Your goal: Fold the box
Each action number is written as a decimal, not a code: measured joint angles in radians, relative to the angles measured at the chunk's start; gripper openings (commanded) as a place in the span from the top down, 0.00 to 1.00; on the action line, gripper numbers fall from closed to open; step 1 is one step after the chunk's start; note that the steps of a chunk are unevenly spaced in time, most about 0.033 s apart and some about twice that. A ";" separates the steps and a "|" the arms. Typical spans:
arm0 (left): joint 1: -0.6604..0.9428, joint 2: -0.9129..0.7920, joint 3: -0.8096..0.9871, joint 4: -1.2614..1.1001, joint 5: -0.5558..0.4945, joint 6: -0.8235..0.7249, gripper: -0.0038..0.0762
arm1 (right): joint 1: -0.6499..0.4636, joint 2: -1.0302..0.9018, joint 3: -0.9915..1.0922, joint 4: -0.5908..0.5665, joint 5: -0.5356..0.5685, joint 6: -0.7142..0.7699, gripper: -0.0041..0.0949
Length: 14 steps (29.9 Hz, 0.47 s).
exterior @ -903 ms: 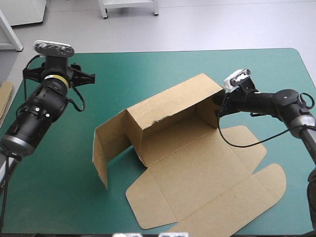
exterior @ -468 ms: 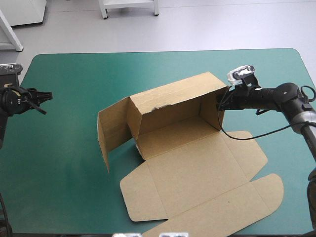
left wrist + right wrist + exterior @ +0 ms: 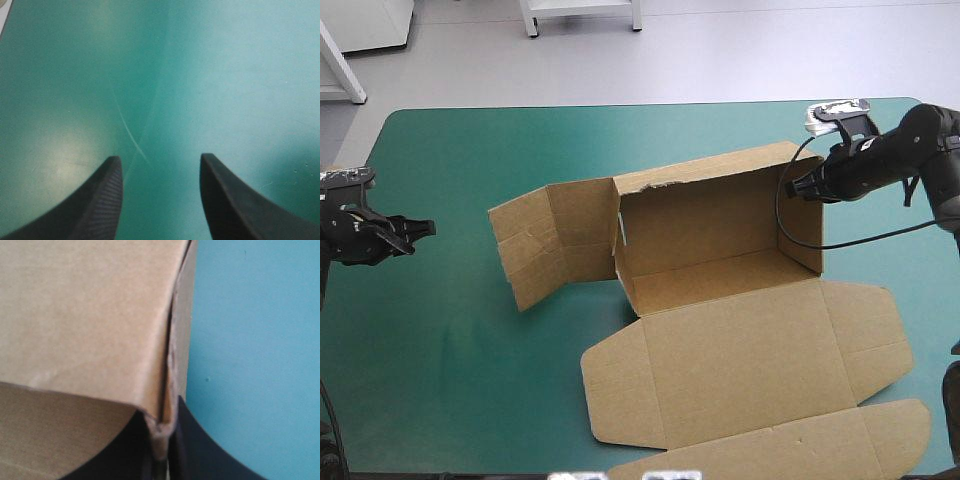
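Note:
The brown box stands half-formed at mid-table, with its back wall and right wall upright. Its lid panel lies flat toward the front edge, and a creased side wing splays out to the left. My right gripper is shut on the top back corner of the right wall. In the right wrist view the board runs down between the two black fingers of that gripper. My left gripper hovers open near the table's left edge, far from the box. Only teal-green cover shows between the fingers of the left gripper.
The lid's front flap reaches the table's front edge. A lid side flap lies close to the right edge. A wide stretch of teal-green cover separates the left gripper from the box.
The box has been dragged right and turned, and its left wing has swung outward. My right gripper moved right with the wall in its grip. The left arm drew back to the left edge.

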 measured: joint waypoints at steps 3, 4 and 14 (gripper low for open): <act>0.000 0.000 0.000 0.000 -0.005 0.017 0.52 | 0.000 0.001 -0.024 -0.036 0.022 0.043 0.98; 0.000 0.000 0.000 -0.001 -0.006 0.021 0.52 | 0.000 0.003 -0.026 -0.045 0.024 0.056 0.98; 0.000 0.000 0.000 -0.079 0.019 0.069 0.52 | 0.067 0.129 -0.035 -0.101 0.004 0.088 0.98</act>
